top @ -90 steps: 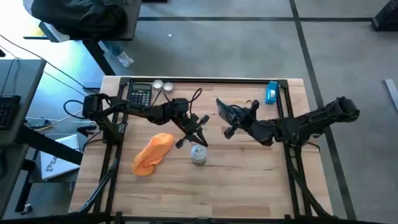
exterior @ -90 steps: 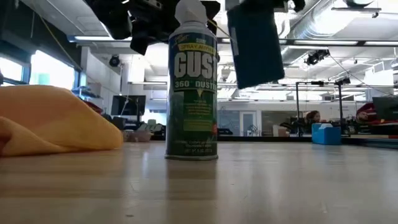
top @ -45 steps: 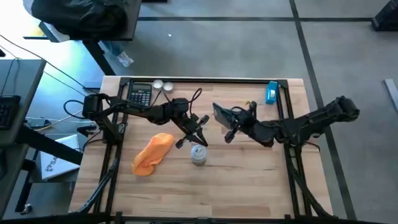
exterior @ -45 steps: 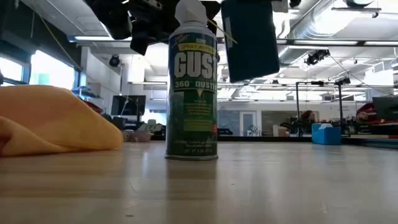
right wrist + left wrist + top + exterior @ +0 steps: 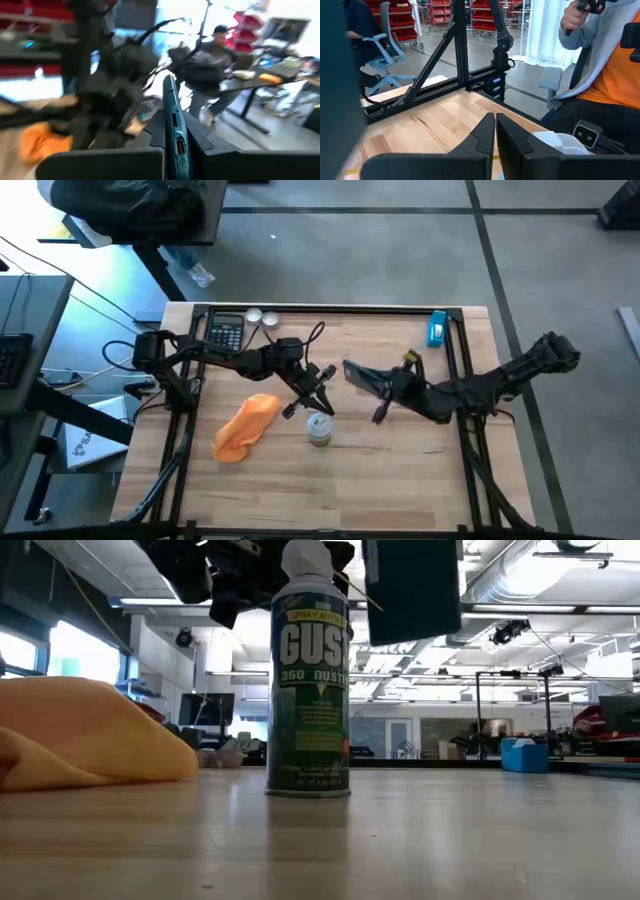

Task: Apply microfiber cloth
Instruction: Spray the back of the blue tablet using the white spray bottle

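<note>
The microfiber cloth (image 5: 245, 427) lay crumpled toward the left edge of the surface (image 5: 400, 470), untouched, with a spray can (image 5: 319, 428) standing just beside it. The left gripper (image 5: 322, 387) hung above the can, jaws pressed together on nothing. Near the middle, the right gripper (image 5: 385, 385) had its jaws clamped on a dark flat device (image 5: 362, 375), held up off the surface.

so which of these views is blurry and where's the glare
Right wrist view is motion-smeared; only the phone edge between its fingers reads clearly. Low view: spray can sharp, orange cloth softer, windows blown out. High view has window glare top left.
</note>
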Tool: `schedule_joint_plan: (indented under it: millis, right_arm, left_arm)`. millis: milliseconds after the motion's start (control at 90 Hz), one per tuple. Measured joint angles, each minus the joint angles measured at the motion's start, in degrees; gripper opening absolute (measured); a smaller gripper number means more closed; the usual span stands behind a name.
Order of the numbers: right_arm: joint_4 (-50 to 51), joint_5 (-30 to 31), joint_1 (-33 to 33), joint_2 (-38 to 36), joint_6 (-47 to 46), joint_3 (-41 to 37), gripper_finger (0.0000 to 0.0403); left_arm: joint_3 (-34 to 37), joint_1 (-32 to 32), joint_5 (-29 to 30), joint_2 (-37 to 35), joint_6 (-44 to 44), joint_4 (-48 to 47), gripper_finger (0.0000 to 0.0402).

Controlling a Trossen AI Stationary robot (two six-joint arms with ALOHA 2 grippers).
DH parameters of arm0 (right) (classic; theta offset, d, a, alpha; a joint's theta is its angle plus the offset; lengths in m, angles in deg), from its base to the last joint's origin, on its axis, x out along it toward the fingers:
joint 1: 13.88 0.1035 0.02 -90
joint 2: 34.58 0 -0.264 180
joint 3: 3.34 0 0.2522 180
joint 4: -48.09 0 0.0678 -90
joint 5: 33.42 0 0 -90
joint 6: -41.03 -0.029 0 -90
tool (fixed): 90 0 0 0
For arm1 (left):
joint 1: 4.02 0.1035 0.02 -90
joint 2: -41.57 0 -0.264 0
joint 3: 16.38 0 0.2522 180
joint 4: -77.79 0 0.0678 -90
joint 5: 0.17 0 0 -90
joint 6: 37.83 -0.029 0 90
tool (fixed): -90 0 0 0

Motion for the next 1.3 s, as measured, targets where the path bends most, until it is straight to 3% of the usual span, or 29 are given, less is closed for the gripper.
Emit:
schedule_joint_plan:
  millis: [356, 567, 778, 1089, 1300]
  right_arm:
    - [20.4, -3.4, -0.4, 0.0, -22.6, 0.0, 0.0000]
    - [25.1, -3.6, -1.5, 0.5, -30.2, 0.0, 0.0000]
    - [23.8, -6.6, -3.6, 5.1, -31.1, 0.0, 0.0000]
    - [10.3, -6.5, -8.7, 6.3, -19.3, 0.0, 0.0000]
    - [1.3, -2.5, -12.2, 6.2, -14.5, 0.0, 0.0000]
  left_arm:
    - [0.0, 0.0, 0.0, 0.0, 0.4, 0.0, 0.0000]
    - [0.0, 0.0, 0.0, 0.0, 0.4, 0.0, 0.0000]
    - [0.0, 0.0, 0.0, 0.0, 0.4, 0.4, 0.0000]
    - [0.0, 0.0, 0.0, 0.0, 0.4, 0.5, 0.0000]
    - [0.0, 0.0, 0.0, 0.0, 0.8, 0.5, 0.0000]
